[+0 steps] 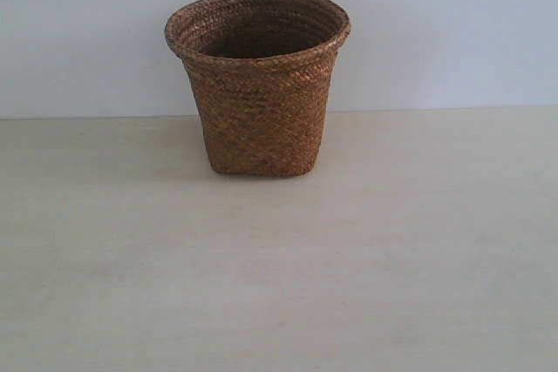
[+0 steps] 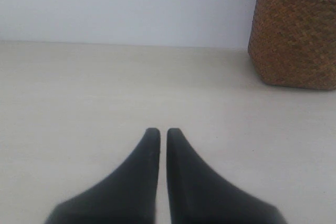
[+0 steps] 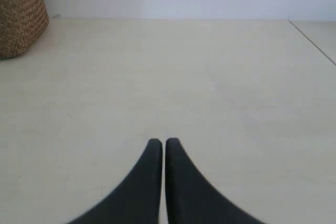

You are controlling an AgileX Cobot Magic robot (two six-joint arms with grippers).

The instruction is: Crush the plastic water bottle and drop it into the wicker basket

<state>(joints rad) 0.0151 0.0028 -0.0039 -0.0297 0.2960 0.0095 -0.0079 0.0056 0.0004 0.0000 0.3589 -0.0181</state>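
Wide table (image 1: 279, 285) either side of wicker basket (image 1: 258, 84); left tool (image 2: 163, 131) and right tool (image 3: 163, 141) clenched on nothing, well apart from it.

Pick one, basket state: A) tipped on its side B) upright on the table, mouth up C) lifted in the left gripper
B: the basket stands on its base on the table, open rim facing up; the left gripper is shut on nothing, away from it.

Left claw (image 2: 158, 134) & right claw (image 3: 159, 143) both closed, empty, held well above the table.
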